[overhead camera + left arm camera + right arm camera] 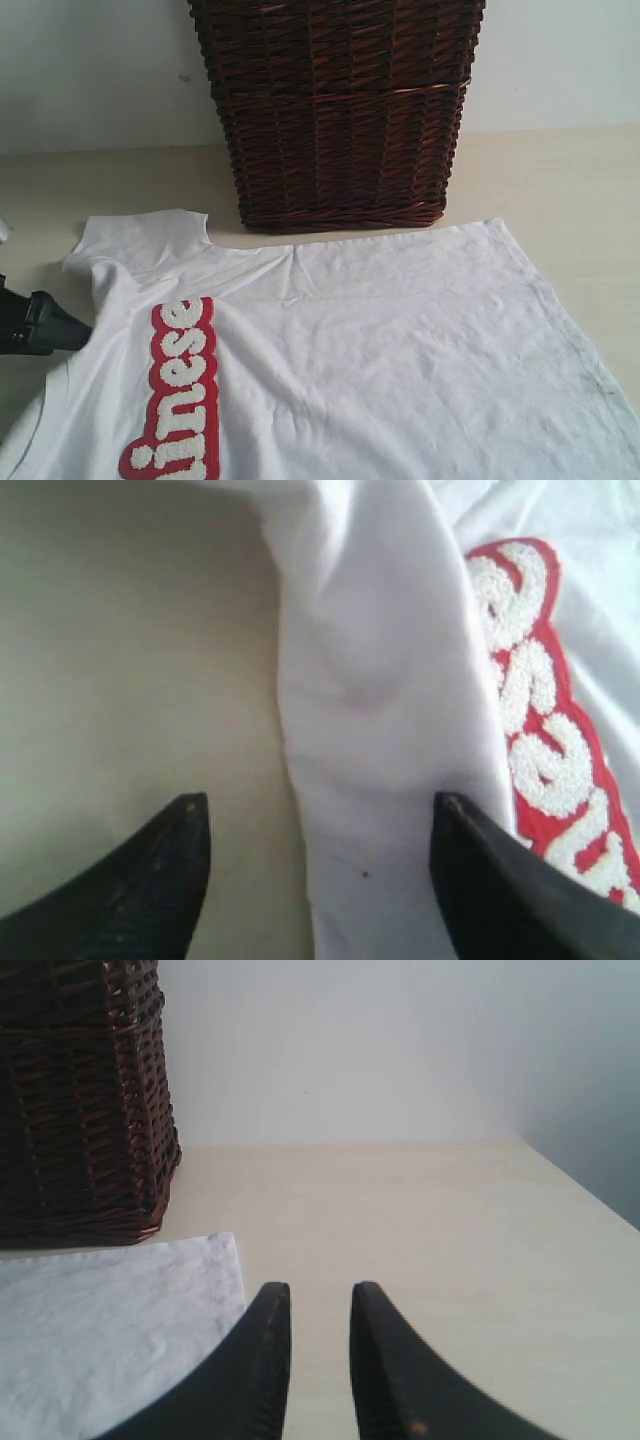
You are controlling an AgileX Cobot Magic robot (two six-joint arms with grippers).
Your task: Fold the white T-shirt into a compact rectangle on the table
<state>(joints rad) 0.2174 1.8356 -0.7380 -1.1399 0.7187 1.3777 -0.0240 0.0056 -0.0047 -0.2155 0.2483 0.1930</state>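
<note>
We see the white T-shirt and its red letter band cut off at the bottom edge, the wicker basket at the top.

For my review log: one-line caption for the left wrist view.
Open left hand straddling a raised fold of the white T-shirt beside its red lettered band, over the table.

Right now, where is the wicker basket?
In the exterior view the wicker basket stands at the top middle, on the table, behind the far edge of the white T-shirt.
</note>
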